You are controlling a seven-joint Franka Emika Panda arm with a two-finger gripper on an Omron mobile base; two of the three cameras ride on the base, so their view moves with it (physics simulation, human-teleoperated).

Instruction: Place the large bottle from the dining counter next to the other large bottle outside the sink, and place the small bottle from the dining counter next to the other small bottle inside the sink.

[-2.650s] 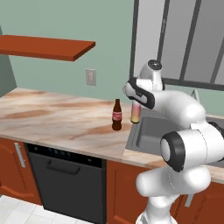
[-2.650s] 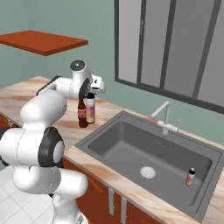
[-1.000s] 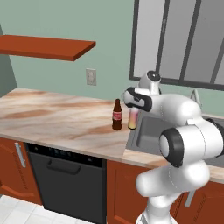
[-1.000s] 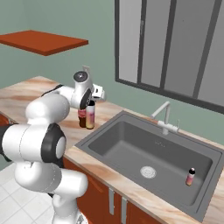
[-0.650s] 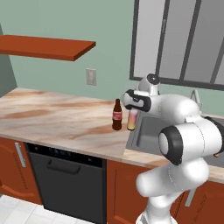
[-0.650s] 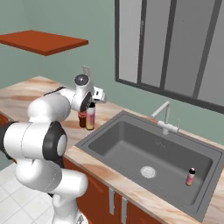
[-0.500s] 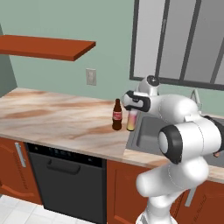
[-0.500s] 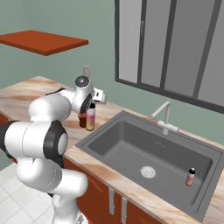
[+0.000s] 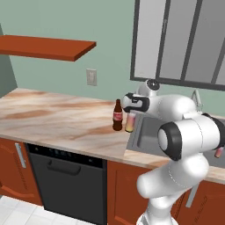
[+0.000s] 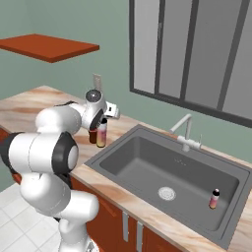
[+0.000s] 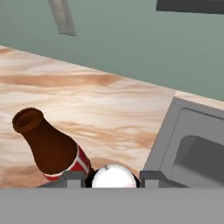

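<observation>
I read the two-finger gripper [image 9: 130, 111] as clamped on the neck of the tall slim bottle with the pink upper body and yellow-orange lower body [image 9: 129, 123]; in the hand view its pale round cap [image 11: 114, 177] sits squarely between the two dark fingertips [image 11: 72, 178]. The bottle stands upright on the beige-and-brown marbled worktop [image 9: 52, 121], base apparently down on the surface (I cannot confirm contact from the base views). Just beside it, on the side away from the basin, stands the dark brown cola-style bottle with a red label [image 9: 117, 115]; from the hand view its open brown mouth [image 11: 28, 120] leans up and left of the cap, and I cannot tell whether the two bottles touch. Both bottles are outside the rectangular grey steel sink [image 10: 147, 167], close to its near-left corner.

Right base view: the pink-and-yellow bottle [image 10: 102, 133] is in front of the brown one [image 10: 93, 135], under the white hand. A curved silver tap [image 10: 187, 132] rises at the back rim of the sink. Inside the basin, near its right wall, a small bottle with a dark cap and pinkish body [image 10: 214, 199] stands upright beside the round drain [image 10: 167, 193].

Other fixtures noted: a red-brown wall shelf [image 9: 44, 47], a pale wall outlet [image 9: 91, 77], a black dishwasher front [image 9: 66, 182].
</observation>
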